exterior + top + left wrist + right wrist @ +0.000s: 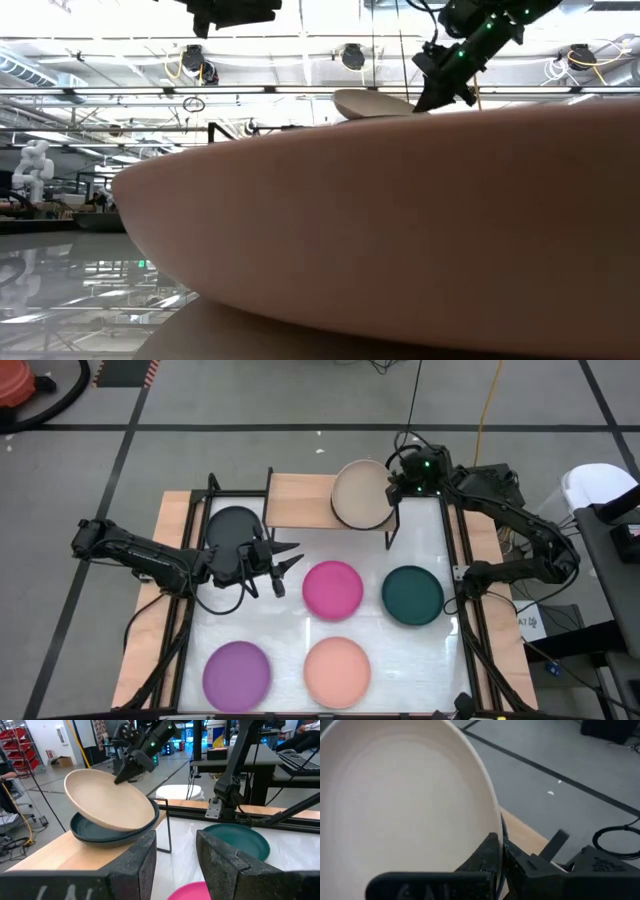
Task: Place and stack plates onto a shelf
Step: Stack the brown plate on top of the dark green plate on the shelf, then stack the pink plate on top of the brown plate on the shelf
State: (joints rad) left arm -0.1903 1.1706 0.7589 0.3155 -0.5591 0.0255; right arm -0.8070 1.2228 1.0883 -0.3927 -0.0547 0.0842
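The left end effector (283, 559) hovers high over the desk (380, 660), its two fingers (135, 865) spread apart and holding nothing. Just behind it, partly under the left arm, a dark charcoal plate (232, 525) lies flat on the white surface. Toward the near edge from this end effector sits the purple plate (237, 673), well apart from it. Just to its right lies the magenta plate (333, 589), well below the open fingertips, and nearer the front edge from that is the salmon pink plate (337, 671), which fills most of the low view.

Ahead of the left end effector stands the shelf (298, 501), a light-wood board on thin black legs. At its right end a dark teal plate (95, 832) rests flat on the board. The beige plate (362, 494) sits tilted on top of it: its lower edge touches the teal plate, while the raised edge is pinched by the right end effector (393, 489), whose fingers are closed on the rim, as the right wrist view shows. The right arm reaches in from the far right corner of the desk. On the near side of that end effector, well below it, another dark teal plate (412, 594) lies flat on the desk, just beside the magenta one.
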